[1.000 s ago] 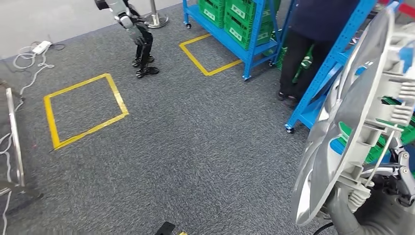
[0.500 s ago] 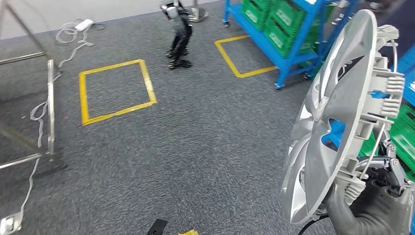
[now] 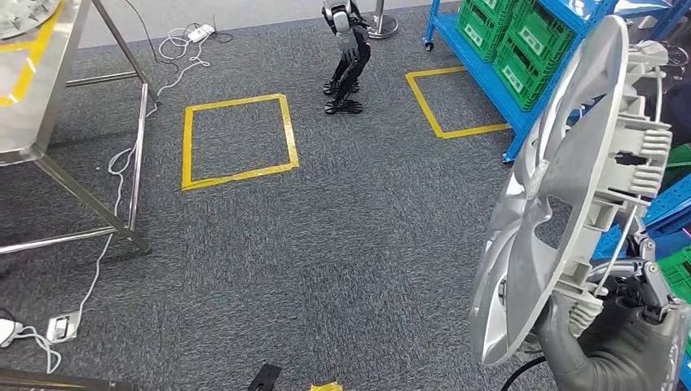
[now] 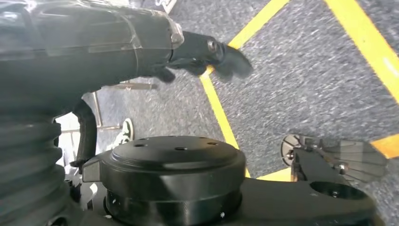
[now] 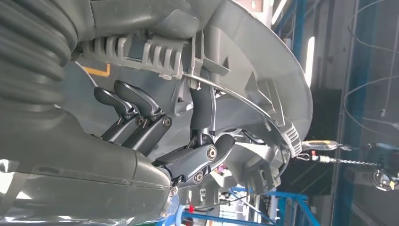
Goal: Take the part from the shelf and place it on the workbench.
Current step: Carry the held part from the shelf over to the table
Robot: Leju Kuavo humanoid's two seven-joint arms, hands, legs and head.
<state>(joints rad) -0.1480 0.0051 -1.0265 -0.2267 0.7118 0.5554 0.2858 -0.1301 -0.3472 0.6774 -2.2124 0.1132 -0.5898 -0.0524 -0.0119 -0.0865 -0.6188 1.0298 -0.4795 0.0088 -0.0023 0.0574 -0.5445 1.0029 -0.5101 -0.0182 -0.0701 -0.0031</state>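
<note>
The right hand (image 3: 619,326) grips the silver wheel cover (image 3: 562,195) by its lower rim, holding it upright on edge. The desk (image 3: 33,73) shows at the far left, well apart across the carpet, so the cover must travel leftward. The right wrist view shows dark fingers (image 5: 197,155) hooked behind the cover's retaining wire. The left hand (image 4: 207,52) hangs holding nothing, fingers loosely curled.
</note>
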